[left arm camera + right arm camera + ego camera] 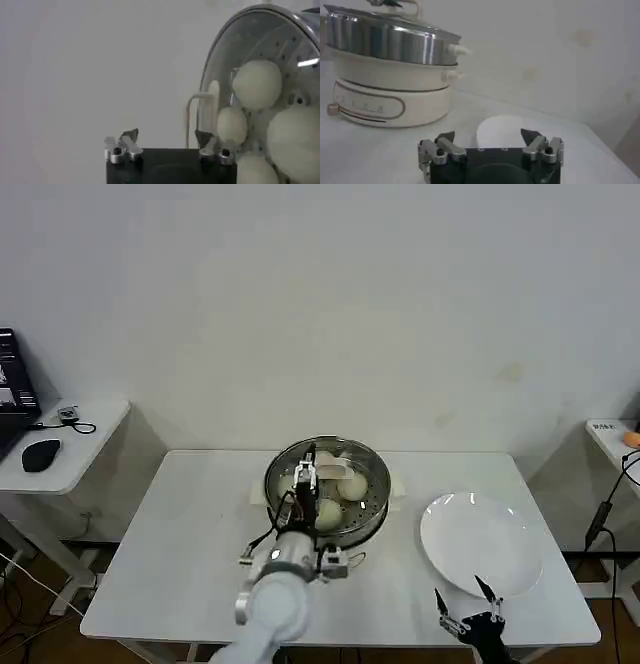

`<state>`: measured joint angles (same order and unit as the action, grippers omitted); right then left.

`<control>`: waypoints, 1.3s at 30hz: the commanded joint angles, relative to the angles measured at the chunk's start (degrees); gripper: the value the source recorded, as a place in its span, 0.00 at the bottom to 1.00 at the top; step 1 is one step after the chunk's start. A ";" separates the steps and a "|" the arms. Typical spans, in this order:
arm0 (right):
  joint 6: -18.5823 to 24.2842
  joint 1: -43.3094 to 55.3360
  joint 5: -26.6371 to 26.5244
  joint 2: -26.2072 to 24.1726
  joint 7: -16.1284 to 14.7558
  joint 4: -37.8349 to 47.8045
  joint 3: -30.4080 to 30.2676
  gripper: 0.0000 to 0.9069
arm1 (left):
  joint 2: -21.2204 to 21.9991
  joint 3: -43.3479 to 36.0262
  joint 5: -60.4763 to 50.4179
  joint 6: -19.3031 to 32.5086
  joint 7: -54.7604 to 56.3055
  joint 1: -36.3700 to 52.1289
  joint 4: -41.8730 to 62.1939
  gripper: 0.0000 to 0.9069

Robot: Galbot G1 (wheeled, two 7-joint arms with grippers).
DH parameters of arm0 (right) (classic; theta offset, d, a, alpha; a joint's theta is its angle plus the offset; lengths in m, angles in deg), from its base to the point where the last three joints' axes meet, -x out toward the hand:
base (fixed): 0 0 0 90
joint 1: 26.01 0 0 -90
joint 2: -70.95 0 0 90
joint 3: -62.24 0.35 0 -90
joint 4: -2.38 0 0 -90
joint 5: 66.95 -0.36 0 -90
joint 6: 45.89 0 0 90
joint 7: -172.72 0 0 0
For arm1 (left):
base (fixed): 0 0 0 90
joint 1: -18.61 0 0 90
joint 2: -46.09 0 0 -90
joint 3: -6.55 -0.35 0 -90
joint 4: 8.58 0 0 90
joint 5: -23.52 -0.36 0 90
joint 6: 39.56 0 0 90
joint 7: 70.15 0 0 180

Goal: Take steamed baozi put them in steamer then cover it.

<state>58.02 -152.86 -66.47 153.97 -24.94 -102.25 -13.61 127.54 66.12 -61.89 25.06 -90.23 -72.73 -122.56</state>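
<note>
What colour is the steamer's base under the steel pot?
Cream-white base beneath the round shiny stainless-steel steamer pot; clearest in the right wrist view.

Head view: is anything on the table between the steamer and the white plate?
No. In the head view, bare white tabletop separates the steamer from the white plate; nothing lies in that gap.

A rectangular white table [180, 524] fills the middle of the scene. On its right half lies a round flat white plate [483, 542], bare and glossy. To the left stands a smaller white side desk [85, 446] with a rounded corner — on it a black computer mouse [40, 454], a dark monitor edge [12, 384] and a small dark cabled object [70, 416]. Another white surface [612, 439] sits at the far right, against the plain pale wall [320, 294].
</note>
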 commanded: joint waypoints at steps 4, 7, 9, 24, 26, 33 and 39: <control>-1.76 -1.05 -1.94 -1.35 1.58 -1.63 -1.07 1.00 | -12.93 19.77 45.99 11.87 24.66 -18.06 -15.15 1.00; -2.69 -2.01 -3.77 -2.24 2.44 -3.29 -1.76 1.00 | -13.30 28.09 82.57 13.70 32.34 -21.41 -12.38 1.00; -3.46 -3.00 -5.80 -2.93 2.83 -5.12 -2.42 1.00 | -13.11 32.18 102.37 13.93 37.01 -24.50 -11.38 1.00; -7.14 -9.18 -16.98 -12.46 6.75 -14.01 -5.03 1.00 | -8.28 35.80 100.89 24.25 35.79 -37.98 -5.89 1.00; -7.75 -9.33 -16.40 -12.59 7.67 -14.71 -5.38 1.00 | -8.28 36.02 100.20 24.33 35.74 -38.16 -5.03 1.00; -9.16 -9.36 -15.10 -12.57 9.55 -15.22 -6.34 1.00 | -8.48 37.82 98.42 24.45 34.19 -38.22 -1.74 1.00; -9.23 -9.31 -14.73 -12.02 9.99 -15.39 -7.55 1.00 | -7.92 37.17 98.02 24.72 32.16 -38.58 -1.36 1.00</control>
<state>49.90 -161.22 -80.08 143.11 -16.60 -115.66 -19.75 118.90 101.25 29.62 47.88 -57.58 -108.51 -125.80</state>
